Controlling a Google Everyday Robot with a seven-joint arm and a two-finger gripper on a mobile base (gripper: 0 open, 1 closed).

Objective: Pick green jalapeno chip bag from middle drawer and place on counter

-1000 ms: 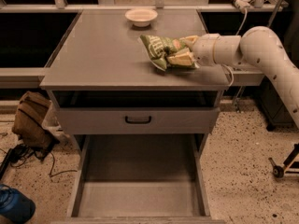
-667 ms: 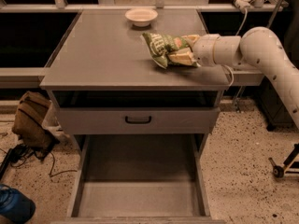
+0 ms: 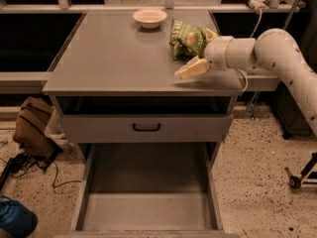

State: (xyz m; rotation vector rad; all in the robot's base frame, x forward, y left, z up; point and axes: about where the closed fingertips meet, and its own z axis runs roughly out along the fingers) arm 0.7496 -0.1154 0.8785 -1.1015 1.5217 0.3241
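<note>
The green jalapeno chip bag (image 3: 186,37) stands upright on the counter (image 3: 114,58), toward the back right, just right of the white bowl (image 3: 149,18) and apart from it. The gripper (image 3: 196,52) comes in from the right at counter height on the white arm (image 3: 277,48). Its jaws are spread wide and grip nothing. The near finger (image 3: 192,69) lies low over the counter, in front of the bag and clear of it. The far finger peeks out behind the bag's right edge; whether it touches the bag cannot be told. Below, the middle drawer (image 3: 148,209) is pulled fully out, floor bare. The grey drawer front (image 3: 146,127) above it, with a black handle, is closed.
</note>
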